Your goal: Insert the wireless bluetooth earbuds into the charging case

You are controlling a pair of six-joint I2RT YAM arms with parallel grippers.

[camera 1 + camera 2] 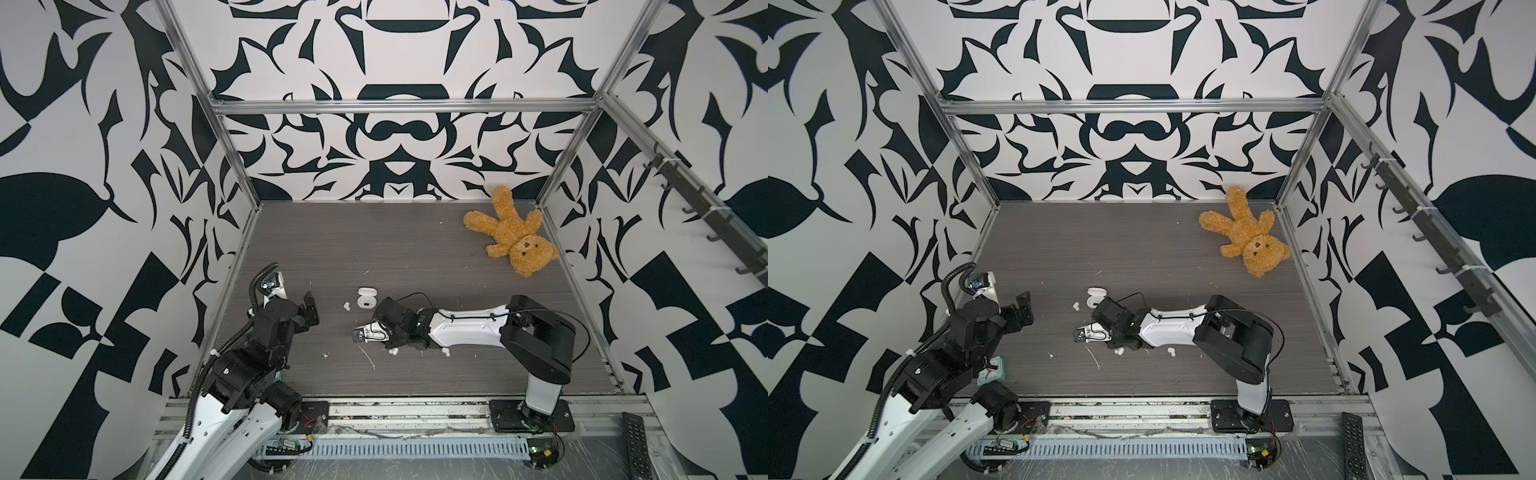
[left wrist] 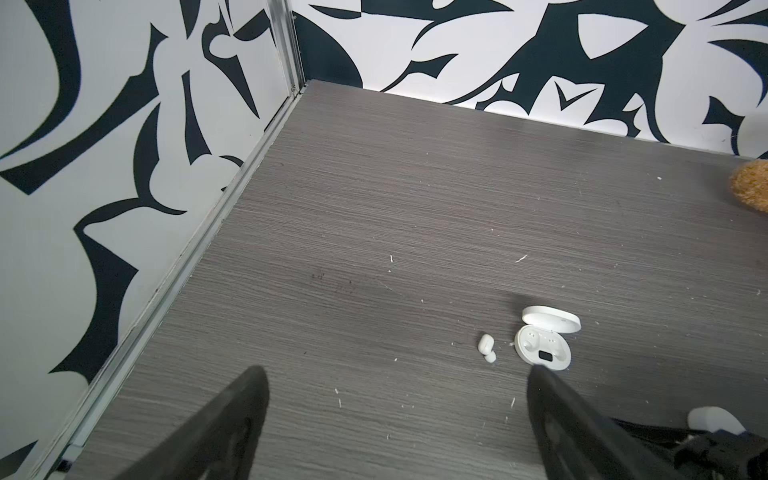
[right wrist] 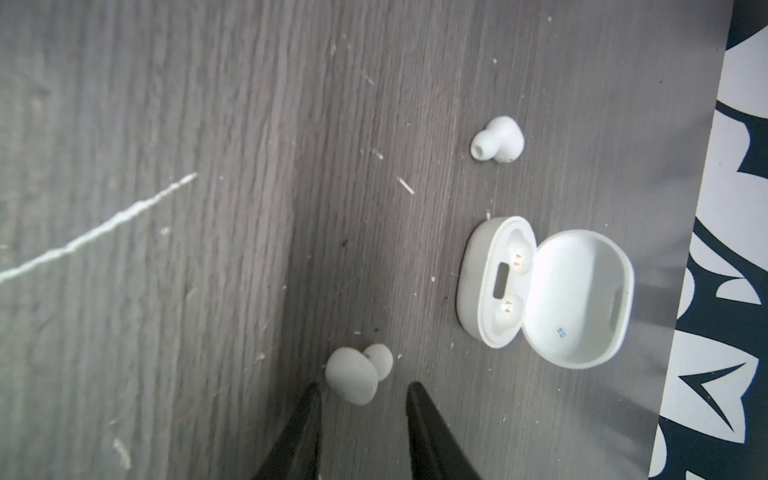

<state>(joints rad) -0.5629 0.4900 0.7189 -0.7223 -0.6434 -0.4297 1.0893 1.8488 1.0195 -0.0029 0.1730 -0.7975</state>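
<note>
The white charging case (image 1: 366, 297) (image 1: 1096, 297) lies open near the table's middle, both sockets empty (image 3: 490, 282) (image 2: 542, 347). One white earbud (image 1: 346, 306) (image 1: 1076, 306) (image 2: 487, 348) (image 3: 496, 139) rests just left of it. My right gripper (image 1: 356, 333) (image 1: 1077, 333) (image 3: 363, 386) is low over the table in front of the case, jaws partly open. Another earbud (image 3: 357, 376) sits at its fingertips, with a gap showing beside one finger. Two more earbuds (image 1: 393, 351) (image 1: 446, 353) lie beside the right arm. My left gripper (image 1: 312, 311) (image 2: 397, 374) hangs wide open and empty at the left.
A brown teddy bear (image 1: 513, 232) lies at the back right corner. White flecks and a long streak of debris (image 1: 368, 357) are scattered on the grey table. A remote control (image 1: 636, 444) lies outside the front rail. Patterned walls and metal frame posts close three sides.
</note>
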